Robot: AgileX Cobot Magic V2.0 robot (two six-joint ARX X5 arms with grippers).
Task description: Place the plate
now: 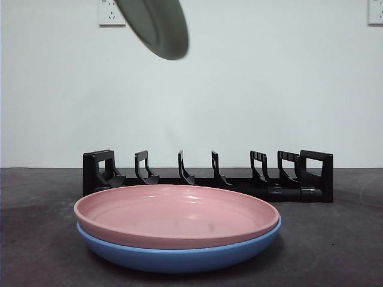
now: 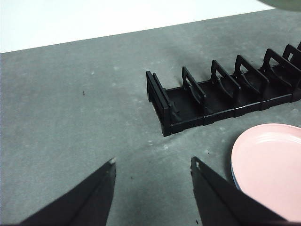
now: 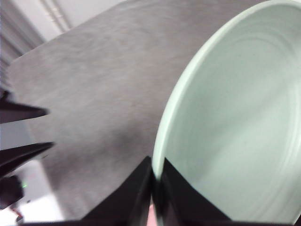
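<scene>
The green plate is held up in the air, well above the rack and toward its left end in the front view, where only its lower edge shows, tilted, near the top of the picture. The right gripper has it: the two black fingers are pressed nearly together on the plate's rim, one on each side of it, with the pale inside of the plate turned toward the wrist camera.

The rack is black, long and low, and stands on the grey table with a row of upright dividers along it. Its slots hold nothing. In front of the rack, near it but not touching it as far as the front view shows, lies a pink plate nested in a blue plate; the pink one sits a little tilted inside the blue one, whose rim shows just below and around it. Nothing lies in the pink plate.

The left gripper hangs over bare table beside the end of the rack, apart from it and from the stacked plates. Its fingers are half open with nothing between them. In the left wrist view the pink plate's edge shows just beside one finger, and the rack's end frame lies beyond the fingertips.
</scene>
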